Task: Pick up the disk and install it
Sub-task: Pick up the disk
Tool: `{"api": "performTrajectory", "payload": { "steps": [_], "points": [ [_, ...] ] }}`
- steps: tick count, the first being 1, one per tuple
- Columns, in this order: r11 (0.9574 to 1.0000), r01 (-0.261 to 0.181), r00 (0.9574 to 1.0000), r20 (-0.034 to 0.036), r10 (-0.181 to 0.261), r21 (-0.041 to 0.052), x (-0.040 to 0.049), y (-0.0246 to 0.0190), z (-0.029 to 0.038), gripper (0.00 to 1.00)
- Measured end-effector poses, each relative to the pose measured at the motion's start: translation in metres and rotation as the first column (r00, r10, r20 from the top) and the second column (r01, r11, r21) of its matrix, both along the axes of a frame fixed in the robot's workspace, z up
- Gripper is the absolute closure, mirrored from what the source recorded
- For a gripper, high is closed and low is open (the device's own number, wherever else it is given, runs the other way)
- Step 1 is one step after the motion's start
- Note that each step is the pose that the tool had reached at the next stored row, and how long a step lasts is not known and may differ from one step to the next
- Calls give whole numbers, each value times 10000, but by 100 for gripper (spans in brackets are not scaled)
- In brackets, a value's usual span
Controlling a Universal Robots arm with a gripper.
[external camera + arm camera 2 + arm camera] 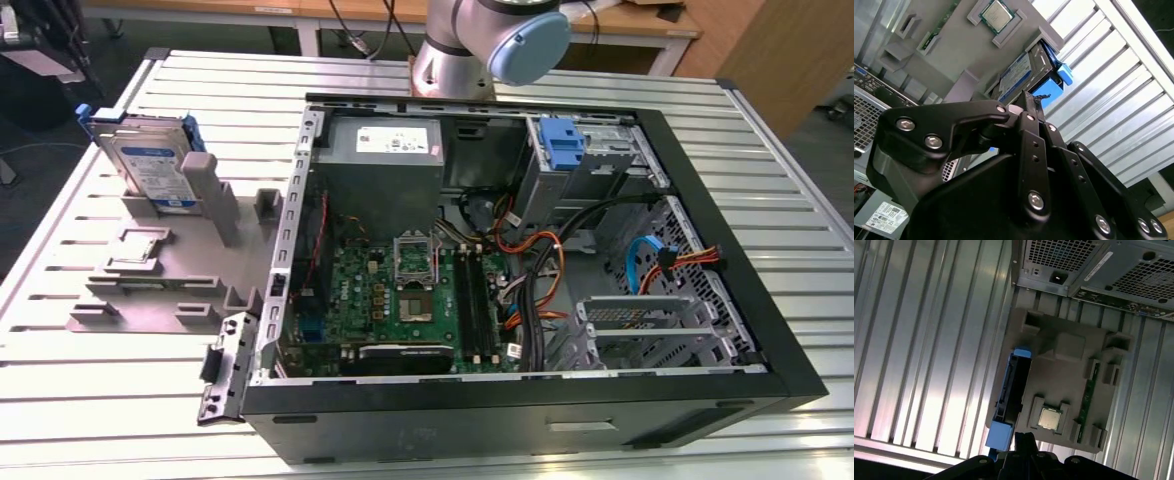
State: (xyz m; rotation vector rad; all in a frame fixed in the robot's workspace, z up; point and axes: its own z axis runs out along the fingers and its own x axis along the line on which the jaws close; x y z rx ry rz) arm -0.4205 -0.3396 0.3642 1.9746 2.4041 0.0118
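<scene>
The disk (150, 165), a silver-grey drive with a white-and-blue label in a blue carrier, stands on edge in a slot of the grey fixture (167, 270) at the exterior view's left, outside the case. In the first wrist view the disk (1011, 392) appears edge-on with a blue tab at each end. My gripper (1024, 437) hangs above it, apart from it, fingers pressed together with nothing between them. In the second wrist view the black gripper (1030, 98) points at the disk (1021, 75).
The open computer case (694, 230) lies beside the fixture, with motherboard (400, 300), grey power supply (384, 150) and an upright blue bracket (561, 140) inside. A processor chip (1050, 418) and a memory stick (1086, 395) rest on the fixture. The arm's base (487, 45) stands behind the case.
</scene>
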Motion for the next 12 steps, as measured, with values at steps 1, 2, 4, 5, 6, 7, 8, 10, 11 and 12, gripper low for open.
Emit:
{"api": "performTrajectory", "payload": {
  "steps": [1,2,4,5,6,7,8,10,11,12],
  "points": [
    [10000,1,10000,0,-1,0,0,0,0,90],
    [10000,30,10000,0,-30,0,0,0,-1,90],
    [9997,263,9997,1,-263,0,1,0,-5,90],
    [9990,438,9990,-1,-438,-1,1,0,-8,90],
    [9980,625,9980,-1,-625,-1,0,0,-12,90],
    [9968,802,9968,0,-802,0,0,0,-15,90],
    [9951,993,9951,0,-993,0,0,0,-19,90],
    [9928,1201,9928,0,-1201,0,-6,0,-25,90],
    [9927,1209,9927,0,-1209,0,-9,1,-28,90],
    [9926,1214,9926,-1,-1214,-1,-12,2,-30,90]
  ]
}}
